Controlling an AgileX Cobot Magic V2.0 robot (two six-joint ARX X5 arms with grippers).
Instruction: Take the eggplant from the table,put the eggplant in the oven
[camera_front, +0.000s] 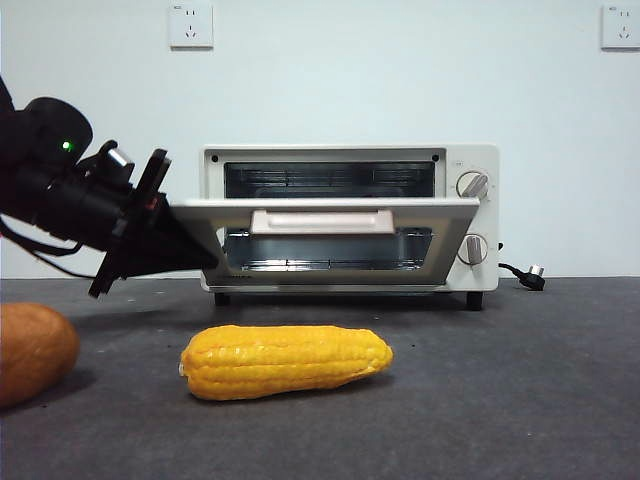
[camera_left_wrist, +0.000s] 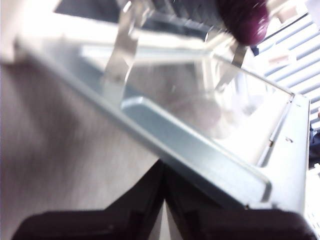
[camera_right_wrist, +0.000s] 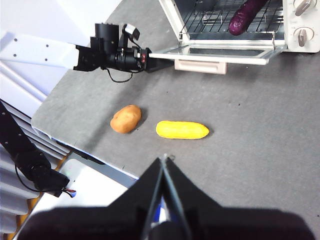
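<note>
The dark purple eggplant (camera_right_wrist: 244, 18) lies on the wire rack inside the cream-white oven (camera_front: 350, 158); its rounded end (camera_left_wrist: 245, 21) also shows in the left wrist view. The front view does not show it. The glass door (camera_front: 320, 214) stands tilted up, partly lowered. My left gripper (camera_front: 198, 252) is shut, its tips pressed under the door's left edge (camera_left_wrist: 210, 165). High above the grey table (camera_front: 520, 380), my right gripper (camera_right_wrist: 164, 161) is shut with nothing in it.
A yellow corn cob (camera_front: 285, 362) lies on the table in front of the oven. An orange-brown rounded vegetable (camera_front: 30, 350) sits to its left. The oven's plug (camera_front: 533, 275) rests at the right. The table's edge (camera_right_wrist: 85, 152) runs near the vegetables.
</note>
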